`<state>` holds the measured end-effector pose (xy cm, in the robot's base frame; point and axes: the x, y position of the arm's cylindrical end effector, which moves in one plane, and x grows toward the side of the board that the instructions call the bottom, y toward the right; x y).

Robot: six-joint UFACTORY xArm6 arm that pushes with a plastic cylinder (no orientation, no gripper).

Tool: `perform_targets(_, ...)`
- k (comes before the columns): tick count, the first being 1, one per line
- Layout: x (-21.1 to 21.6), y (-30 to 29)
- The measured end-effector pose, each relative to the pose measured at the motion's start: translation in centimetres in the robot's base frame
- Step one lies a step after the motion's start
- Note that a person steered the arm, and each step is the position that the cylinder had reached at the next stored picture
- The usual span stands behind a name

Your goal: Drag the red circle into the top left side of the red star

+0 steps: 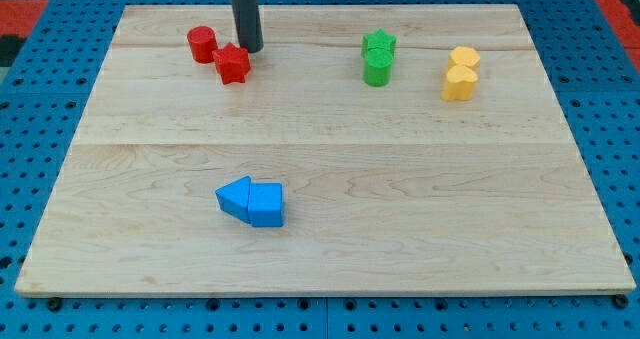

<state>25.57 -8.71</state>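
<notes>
Touching nothing, my tip (250, 49) rests on the board. Just to its view-left sits the red circle (202, 44), with the red star (233, 64) just below-left.

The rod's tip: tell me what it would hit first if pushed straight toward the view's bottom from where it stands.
My tip sits just above and right of the red star. Going straight down the view, it would probably clip that star's right edge first, though depth is hard to judge.

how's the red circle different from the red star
The red circle is a round, smooth-sided cylinder; the red star has pointed arms. The circle lies further toward the view's top left, the star lower right of it, directly beside my tip. Both are the same red and similar in size.
</notes>
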Motion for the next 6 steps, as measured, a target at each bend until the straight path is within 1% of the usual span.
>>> perform_targets(1,-5.5,-0.6)
perform_targets(2,-5.7,-7.7)
perform_targets(3,-3.1,-10.6)
perform_targets(4,1.1,-10.4)
perform_targets(5,4.6,-7.3)
perform_targets(6,7.3,-5.8)
